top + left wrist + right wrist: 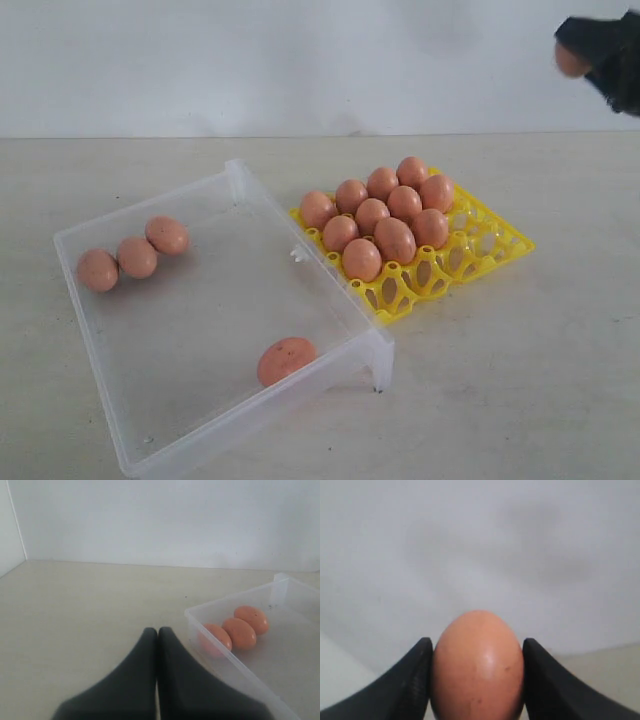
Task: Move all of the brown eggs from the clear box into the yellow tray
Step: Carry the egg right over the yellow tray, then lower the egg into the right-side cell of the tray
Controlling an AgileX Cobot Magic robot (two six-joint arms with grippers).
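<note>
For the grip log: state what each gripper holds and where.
Right gripper holds a brown egg, fingers pressing its two opposite sides. Left gripper is shut on nothing.

1. A pale beige table (520, 380) fills the lower part of the frame.
2. The clear box (200, 330) sits on it at lower left.
3. The yellow tray (480, 245) rests right of centre, just beside the box's right wall.

Matte orange-brown eggs (395, 240) with faint darker speckles, bright yellow tray (500, 252), frosted see-through box (200, 330), pale beige table (520, 380)
</note>
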